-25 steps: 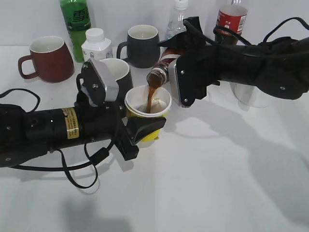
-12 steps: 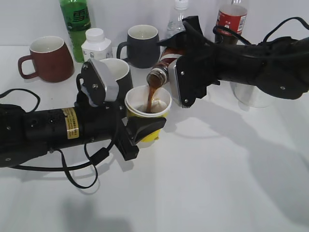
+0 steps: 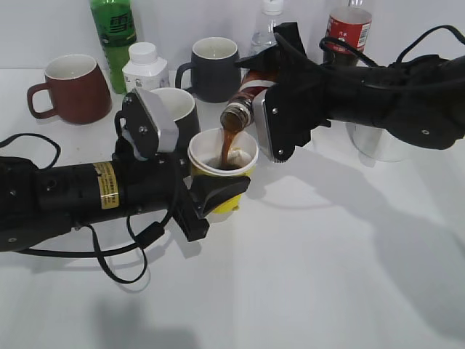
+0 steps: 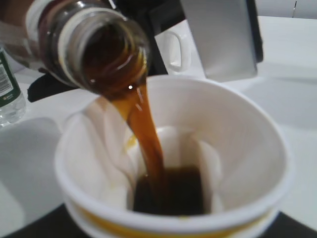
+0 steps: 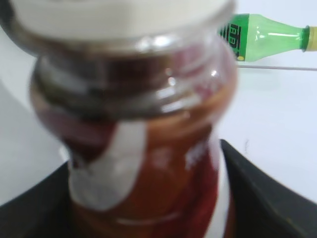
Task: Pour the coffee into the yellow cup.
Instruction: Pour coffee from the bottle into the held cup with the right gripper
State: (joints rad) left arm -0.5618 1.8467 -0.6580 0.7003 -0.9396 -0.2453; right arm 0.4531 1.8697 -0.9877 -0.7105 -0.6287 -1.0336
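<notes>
My left gripper point(image 3: 211, 190) is shut on the yellow cup point(image 3: 231, 202), holding it upright above the table; the cup fills the left wrist view point(image 4: 247, 148). My right gripper point(image 3: 265, 116) is shut on the small brown coffee bottle point(image 3: 247, 98), tilted mouth-down over the cup's rim. A stream of dark brown coffee point(image 3: 225, 149) runs from the bottle mouth point(image 4: 106, 54) into the cup, where coffee point(image 4: 171, 191) pools at the bottom. The bottle's swirl label point(image 5: 163, 188) fills the right wrist view.
Behind stand a red-brown mug point(image 3: 73, 89), a dark grey mug point(image 3: 212, 69), a black mug point(image 3: 178, 109), a green bottle point(image 3: 114, 33), a small white bottle point(image 3: 145, 67), a clear bottle point(image 3: 267, 29), a cola bottle point(image 3: 349, 33) and a clear cup point(image 3: 378, 142).
The bottle has tipped very slightly further; coffee keeps streaming into the cup. Both arms otherwise hold still.
</notes>
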